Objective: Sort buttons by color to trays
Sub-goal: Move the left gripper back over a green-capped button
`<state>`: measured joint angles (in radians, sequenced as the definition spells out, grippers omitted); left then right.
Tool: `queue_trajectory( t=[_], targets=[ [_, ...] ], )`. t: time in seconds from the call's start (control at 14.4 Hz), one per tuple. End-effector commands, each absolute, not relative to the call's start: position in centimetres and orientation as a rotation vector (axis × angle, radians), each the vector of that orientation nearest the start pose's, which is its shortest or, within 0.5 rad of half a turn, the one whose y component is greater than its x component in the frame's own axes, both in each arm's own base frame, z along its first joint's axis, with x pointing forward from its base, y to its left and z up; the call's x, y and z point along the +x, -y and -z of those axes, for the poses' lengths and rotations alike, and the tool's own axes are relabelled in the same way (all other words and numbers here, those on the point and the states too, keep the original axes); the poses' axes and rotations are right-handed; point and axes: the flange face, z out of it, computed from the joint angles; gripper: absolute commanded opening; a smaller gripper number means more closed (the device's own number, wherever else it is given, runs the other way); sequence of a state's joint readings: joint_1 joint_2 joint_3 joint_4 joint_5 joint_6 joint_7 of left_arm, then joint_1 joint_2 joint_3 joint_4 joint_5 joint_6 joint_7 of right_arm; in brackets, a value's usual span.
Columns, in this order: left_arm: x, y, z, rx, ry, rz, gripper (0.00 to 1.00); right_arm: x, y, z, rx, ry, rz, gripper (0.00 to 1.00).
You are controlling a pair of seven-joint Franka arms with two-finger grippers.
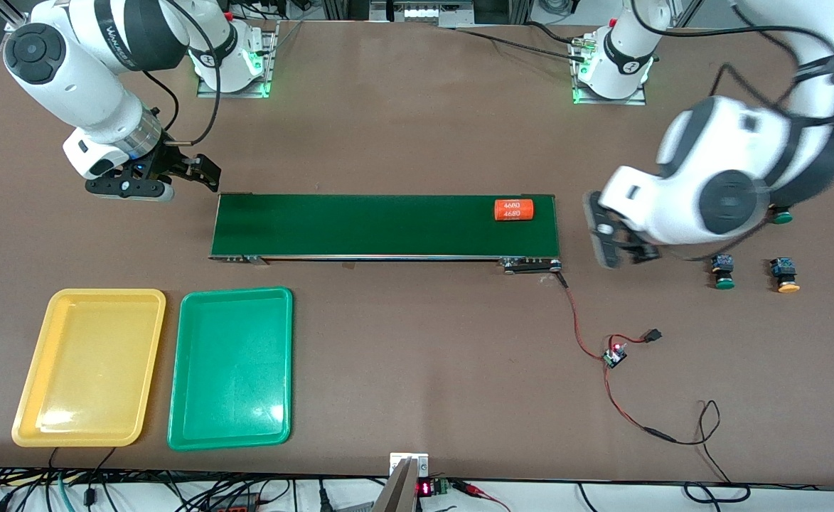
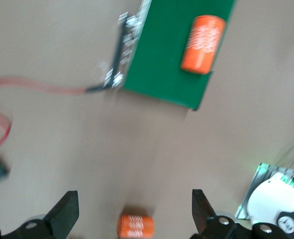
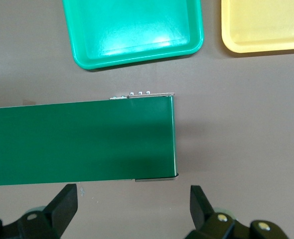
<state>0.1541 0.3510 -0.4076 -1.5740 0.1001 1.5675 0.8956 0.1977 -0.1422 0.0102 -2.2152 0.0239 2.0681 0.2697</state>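
A broad brown table (image 1: 417, 370), matte and faintly grainy, carries everything. The landmark is the long dark-green belt (image 1: 381, 226), a flat smooth strip with a thin metal edge.

Nearer the front camera than the belt, toward the right arm's end, two shallow plastic trays with rounded corners lie side by side, not touching: the glossy yellow tray (image 1: 89, 367) nearer that end and the glossy green tray (image 1: 232, 368) beside it. Both are bare inside.

On the belt, at its end toward the left arm, lies an orange cylinder (image 1: 514, 210) with white print, on its side. The left wrist view shows a second orange cylinder (image 2: 135, 226) on the table off that end of the belt.

The left gripper (image 1: 619, 245) hovers over the table just off the belt's end toward the left arm, black fingers spread wide, nothing between them. The right gripper (image 1: 200, 171) hangs over the table at the belt's other end, fingers also apart and empty.

The buttons sit on the table off the belt's end toward the left arm: a green-capped button (image 1: 724, 272), a yellow-orange-capped button (image 1: 785, 276) beside it, each a stubby black body under a round cap. Another green cap (image 1: 783, 217) peeks from under the left arm.

A thin red-and-black wire (image 1: 587, 341) curls from the belt's corner.
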Motion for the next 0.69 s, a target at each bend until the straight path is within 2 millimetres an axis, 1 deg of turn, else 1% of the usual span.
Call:
queue_trajectory(
  t=[0.0, 0.07, 0.14, 0.21, 0.28, 0.35, 0.42, 0.49, 0.55, 0.62],
  targets=[
    [61.8, 6.8, -43.1, -2.894, -1.411, -0.52, 1.0, 49.1, -10.1, -44.1, -3.112, -0.133, -0.01, 1.0],
    [62.0, 4.6, -43.1, -2.97, -1.211, -0.522, 1.0, 49.1, -10.0, -44.1, -3.111, -0.135, -0.01, 1.0],
    [62.2, 3.0, -43.1, -3.034, -1.004, -0.521, 1.0, 49.1, -10.0, -44.1, -3.112, -0.133, -0.01, 1.0],
    [62.3, 1.6, -42.9, -3.067, -0.851, -0.526, 1.0, 49.1, -10.0, -44.1, -3.112, -0.133, -0.01, 1.0],
    [62.7, -0.6, -41.4, -3.089, -0.731, -0.54, 1.0, 49.1, -10.0, -44.1, -3.112, -0.133, -0.01, 1.0],
    [63.4, -1.1, -41.5, -3.095, -0.672, -0.449, 1.0, 49.1, -10.0, -44.1, -3.112, -0.133, -0.01, 1.0],
    [63.8, -2.5, -41.2, -3.115, -0.591, -0.391, 1.0, 49.1, -10.0, -44.1, -3.111, -0.133, -0.008, 1.0],
    [64.6, -4.4, -40.8, -3.122, -0.473, -0.301, 1.0, 49.1, -10.0, -44.1, -3.112, -0.133, -0.01, 1.0],
    [64.9, -4.8, -39.9, -3.1, -0.417, -0.234, 1.0, 49.1, -10.0, -44.1, -3.111, -0.135, -0.008, 1.0],
    [64.9, -6.3, -38.9, -3.082, -0.367, -0.206, 1.0, 49.1, -10.0, -44.0, -3.112, -0.133, -0.01, 1.0]
  ],
)
